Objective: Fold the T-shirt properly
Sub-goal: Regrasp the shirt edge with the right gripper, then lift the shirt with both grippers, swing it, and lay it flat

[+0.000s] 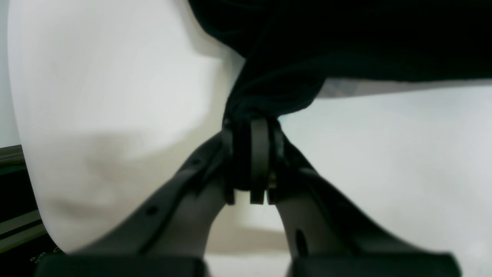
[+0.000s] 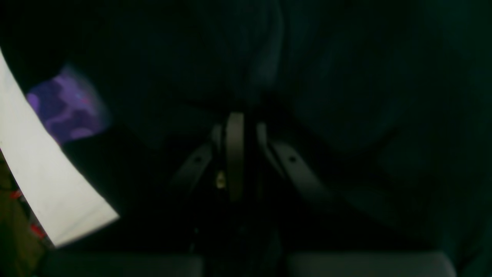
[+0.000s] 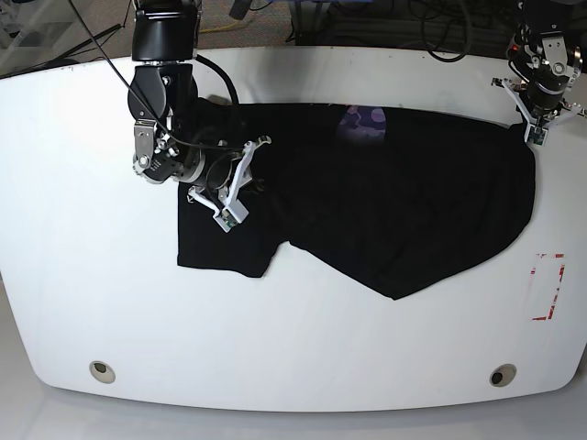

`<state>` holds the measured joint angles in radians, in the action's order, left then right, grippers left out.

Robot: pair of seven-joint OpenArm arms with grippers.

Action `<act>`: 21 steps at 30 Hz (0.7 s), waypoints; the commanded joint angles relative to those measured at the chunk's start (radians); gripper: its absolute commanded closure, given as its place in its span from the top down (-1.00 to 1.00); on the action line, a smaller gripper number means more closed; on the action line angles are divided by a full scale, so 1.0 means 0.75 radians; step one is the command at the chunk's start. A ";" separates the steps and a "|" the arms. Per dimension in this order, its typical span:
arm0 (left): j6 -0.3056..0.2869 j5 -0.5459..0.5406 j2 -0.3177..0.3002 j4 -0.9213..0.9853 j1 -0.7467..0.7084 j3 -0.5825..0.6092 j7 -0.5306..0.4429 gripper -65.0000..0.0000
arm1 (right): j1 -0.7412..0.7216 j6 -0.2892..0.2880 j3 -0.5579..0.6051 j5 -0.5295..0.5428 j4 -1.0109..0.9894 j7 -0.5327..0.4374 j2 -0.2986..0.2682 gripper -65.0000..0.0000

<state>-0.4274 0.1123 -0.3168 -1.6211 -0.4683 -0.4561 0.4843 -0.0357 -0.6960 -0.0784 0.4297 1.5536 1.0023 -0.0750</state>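
The black T-shirt point(image 3: 385, 211) lies spread across the white table point(image 3: 110, 302), its purple graphic point(image 3: 362, 119) near the far edge. My left gripper point(image 3: 529, 131) is at the far right, shut on a bunched corner of the shirt. In the left wrist view this gripper point(image 1: 251, 125) pinches the black cloth point(image 1: 307, 46) above the table. My right gripper point(image 3: 253, 174) is over the shirt's left part. In the right wrist view its jaws point(image 2: 236, 119) are closed in dark cloth point(image 2: 346, 96), with the purple graphic point(image 2: 65, 107) to the left.
A red-outlined rectangle point(image 3: 548, 286) is marked on the table at the right. Two round holes point(image 3: 103, 370) point(image 3: 500, 375) sit near the front edge. Cables point(image 3: 367, 18) lie behind the table's far edge.
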 commanded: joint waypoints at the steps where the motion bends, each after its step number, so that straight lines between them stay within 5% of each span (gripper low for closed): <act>1: -0.004 0.005 -0.014 -0.014 -0.005 -0.003 0.014 -1.00 | -0.001 -0.003 -0.011 0.030 0.090 -0.024 -0.003 -1.00; 9: -0.004 0.005 -0.012 -0.053 0.020 -0.001 0.018 -1.00 | 0.126 -0.003 -0.070 0.027 0.370 -0.024 -0.063 -1.00; 15: -0.004 0.044 0.063 -0.231 0.085 0.044 0.037 -1.00 | 0.114 -0.003 -0.122 0.034 0.516 -0.024 -0.145 -1.00; 21: -0.004 0.248 0.067 -0.397 0.304 0.282 0.266 -1.00 | -0.025 -0.003 -0.122 0.038 0.524 -0.024 -0.257 -1.00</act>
<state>-0.4473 0.2752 -0.2523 -1.8755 -0.2707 -0.2573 0.6682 -0.0200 -0.6994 -0.1631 0.4446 1.9236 1.0065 -0.2363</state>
